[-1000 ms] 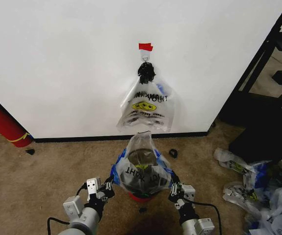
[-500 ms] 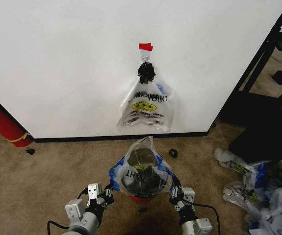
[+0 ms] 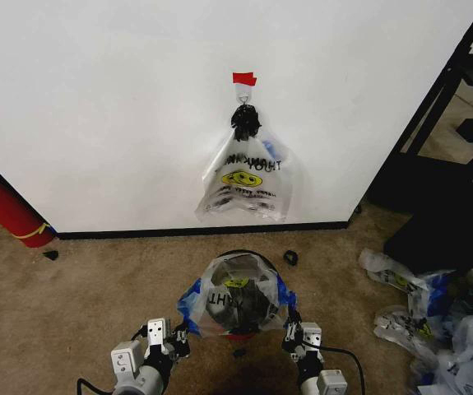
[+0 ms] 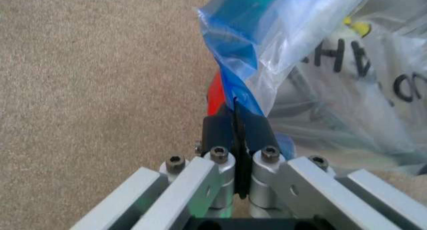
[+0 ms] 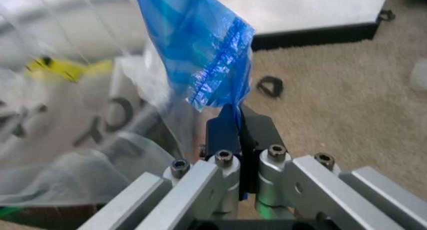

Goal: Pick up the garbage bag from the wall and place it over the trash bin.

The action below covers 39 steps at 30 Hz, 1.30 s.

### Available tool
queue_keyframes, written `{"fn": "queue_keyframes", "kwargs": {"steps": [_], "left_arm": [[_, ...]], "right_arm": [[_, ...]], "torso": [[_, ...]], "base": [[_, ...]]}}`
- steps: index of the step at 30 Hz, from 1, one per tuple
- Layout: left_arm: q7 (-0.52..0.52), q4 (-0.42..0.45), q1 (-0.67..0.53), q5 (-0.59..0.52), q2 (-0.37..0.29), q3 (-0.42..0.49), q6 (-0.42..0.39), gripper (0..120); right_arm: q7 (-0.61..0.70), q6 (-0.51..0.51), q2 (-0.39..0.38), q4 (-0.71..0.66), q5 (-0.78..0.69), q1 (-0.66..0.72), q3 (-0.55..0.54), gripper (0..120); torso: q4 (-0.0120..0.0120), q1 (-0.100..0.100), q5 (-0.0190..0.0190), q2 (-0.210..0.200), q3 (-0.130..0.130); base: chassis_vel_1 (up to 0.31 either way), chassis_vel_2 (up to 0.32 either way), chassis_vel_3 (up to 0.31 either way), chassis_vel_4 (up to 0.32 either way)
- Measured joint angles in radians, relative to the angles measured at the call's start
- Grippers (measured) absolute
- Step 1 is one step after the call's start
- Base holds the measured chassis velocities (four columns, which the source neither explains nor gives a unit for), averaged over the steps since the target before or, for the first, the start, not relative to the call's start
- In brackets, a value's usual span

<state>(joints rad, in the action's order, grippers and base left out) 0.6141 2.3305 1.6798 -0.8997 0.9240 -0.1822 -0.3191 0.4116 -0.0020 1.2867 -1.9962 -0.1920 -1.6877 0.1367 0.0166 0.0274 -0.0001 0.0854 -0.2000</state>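
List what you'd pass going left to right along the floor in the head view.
Red cylinder → left gripper → garbage bag over the trash bin → right gripper → loose bags.

Perhaps an office — carpet (image 3: 71, 288), white wall (image 3: 96, 107).

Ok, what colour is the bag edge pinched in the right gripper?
Blue, on the garbage bag held by the right gripper; clearest in the right wrist view.

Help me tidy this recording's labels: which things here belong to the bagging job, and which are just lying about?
Job: garbage bag, trash bin, left gripper, right gripper, both shut on the bag.

Lying about: smiley bag on the wall, red cylinder, loose bags.
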Motion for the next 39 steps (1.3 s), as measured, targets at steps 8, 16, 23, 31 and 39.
{"fn": "queue_keyframes", "kwargs": {"steps": [8,16,23,31,39], "left_arm": [[-0.003,-0.025,-0.006,-0.002,-0.023,0.008,-0.006,0],[0.000,-0.080,-0.068,-0.005,-0.009,0.031,-0.014,0],[0.007,-0.090,-0.115,-0.015,0.006,0.048,-0.023,0],[-0.001,-0.111,-0.141,0.004,0.011,0.073,-0.024,0],[-0.005,-0.138,-0.183,0.006,-0.001,0.093,-0.026,0]], "right_arm": [[0.021,-0.079,-0.001,0.022,-0.036,0.062,-0.002,0],[0.034,-0.151,-0.017,0.049,-0.123,0.154,-0.008,0],[0.034,-0.187,-0.036,0.074,-0.156,0.211,-0.019,0],[0.041,-0.200,-0.044,0.102,-0.169,0.243,-0.019,0],[0.041,-0.212,-0.052,0.128,-0.175,0.263,-0.017,0]], "torso": [[-0.0001,0.000,0.0001,0.000,0.000],[-0.0001,0.000,0.0001,0.000,0.000],[-0.0001,0.000,0.0001,0.000,0.000],[-0.0001,0.000,0.0002,0.000,0.000],[0.0000,0.000,0.0001,0.000,0.000]], "base": [[0.000,0.000,0.000,0.000],[0.000,0.000,0.000,0.000],[0.000,0.000,0.000,0.000],[0.000,0.000,0.000,0.000],[0.000,0.000,0.000,0.000]]}}
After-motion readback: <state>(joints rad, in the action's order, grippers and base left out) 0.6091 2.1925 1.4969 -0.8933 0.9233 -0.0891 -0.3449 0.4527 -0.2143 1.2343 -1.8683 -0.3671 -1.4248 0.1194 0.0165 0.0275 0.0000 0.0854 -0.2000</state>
